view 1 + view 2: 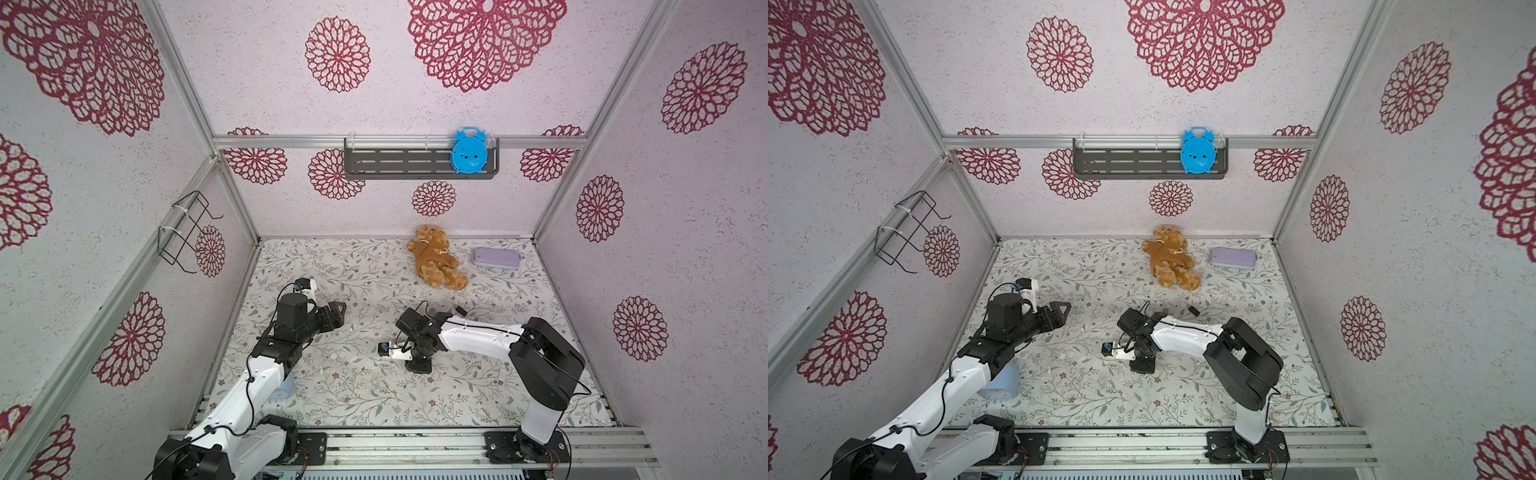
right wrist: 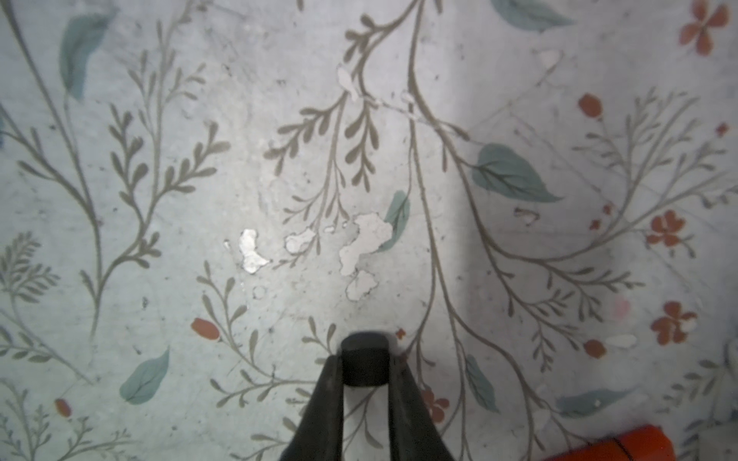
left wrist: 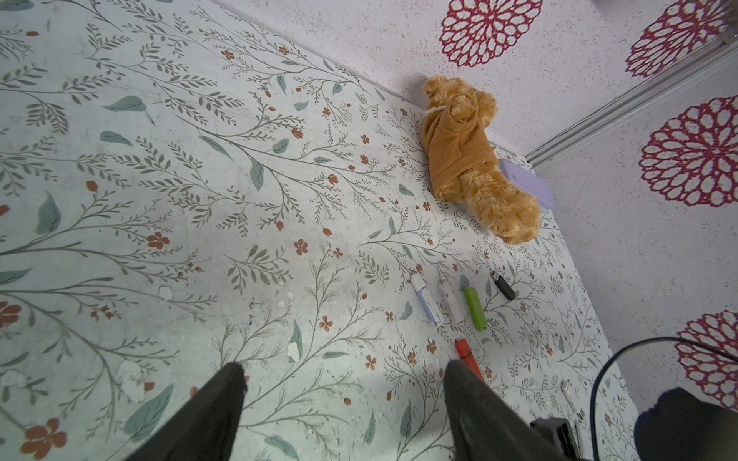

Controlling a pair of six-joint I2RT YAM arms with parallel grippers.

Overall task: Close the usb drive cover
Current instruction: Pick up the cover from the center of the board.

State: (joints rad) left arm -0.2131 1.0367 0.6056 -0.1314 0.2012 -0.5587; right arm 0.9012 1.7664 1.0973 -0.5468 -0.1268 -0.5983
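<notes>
Between right jaws: 1 black cap [image 2: 365,365]; on table [image 3: 159,199], 5 usb drives [image 3: 476,308].

The orange usb drive [image 2: 615,445] is cut off by the right wrist view's edge, only one end showing

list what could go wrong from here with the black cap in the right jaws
The small black plastic cap is pinched only at the jaw tips of the right gripper, so it may twist or slip. The slim black usb drive lies loose, unheld by the open left gripper; pressing the cap on could shove it away.
</notes>
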